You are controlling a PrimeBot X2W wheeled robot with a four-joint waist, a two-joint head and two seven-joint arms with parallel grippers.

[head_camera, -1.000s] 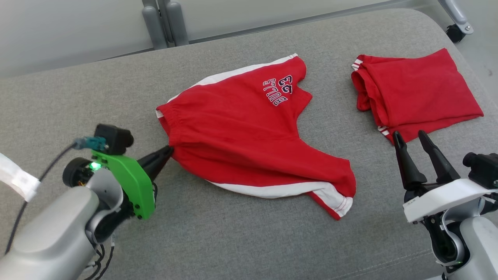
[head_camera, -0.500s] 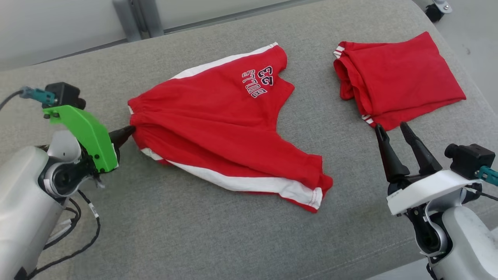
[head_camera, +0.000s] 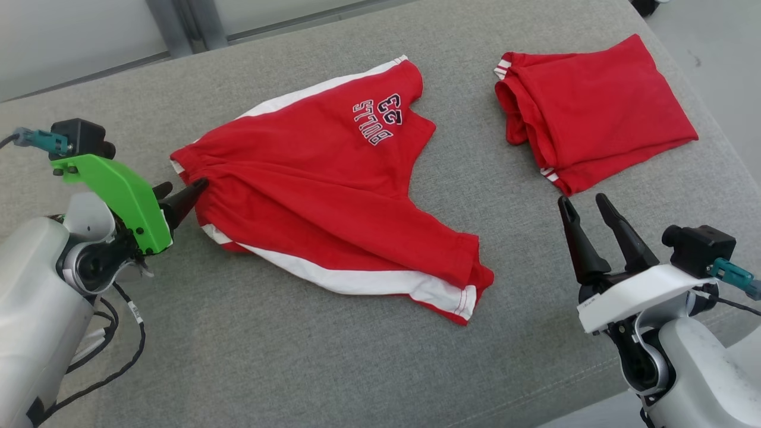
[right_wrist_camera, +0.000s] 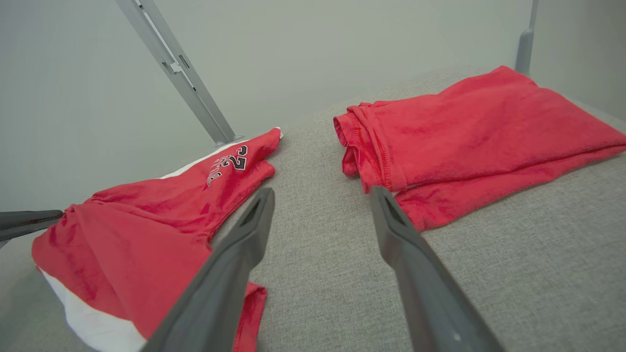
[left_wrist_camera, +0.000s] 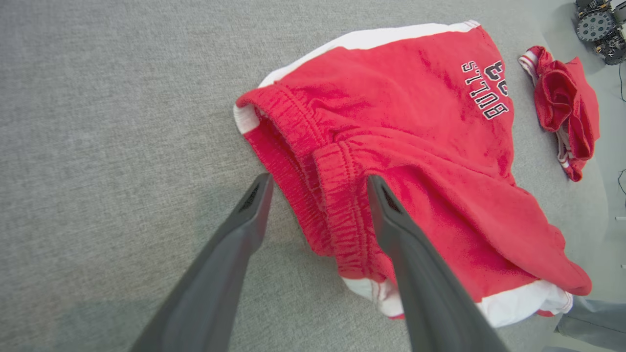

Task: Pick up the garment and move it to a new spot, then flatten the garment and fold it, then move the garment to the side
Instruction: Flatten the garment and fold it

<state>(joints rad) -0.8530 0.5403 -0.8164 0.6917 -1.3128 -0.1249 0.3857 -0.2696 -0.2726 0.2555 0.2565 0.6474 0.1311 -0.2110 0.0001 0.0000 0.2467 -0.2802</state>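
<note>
Two red garments lie on the grey cushion (head_camera: pixel 297 356). The one being worked is a pair of red shorts (head_camera: pixel 333 202) with white side stripes, spread loosely with the waistband toward the robot's left and the legs toward its right.

The head view takes in the whole of the shorts, from the "BULLS 23" lettering on the far leg to the white-trimmed hem of the near leg. The left wrist view (left_wrist_camera: pixel 415 161) gives the waistband close up: its gathered elastic is doubled over on itself in a ridge.

The left gripper (left_wrist_camera: pixel 319 180) is released, its two dark fingers spread wide. That ridge of waistband runs between them, one finger over the red cloth and the other over bare cushion beside the shorts. In the head view the left gripper (head_camera: pixel 184 187) sits at the waistband end of the shorts, one fingertip touching the cloth.

The right gripper (head_camera: pixel 581 200) is also spread wide and holds nothing. It hovers off the leg end of the shorts, clear of the cloth.

Its wrist view (right_wrist_camera: pixel 321 191) shows the shorts (right_wrist_camera: pixel 137 230) from low down and, past their leg end, a folded red garment (right_wrist_camera: pixel 469 132), apart from them, with a slanted metal strut (right_wrist_camera: pixel 181 78) behind the shorts.
</note>
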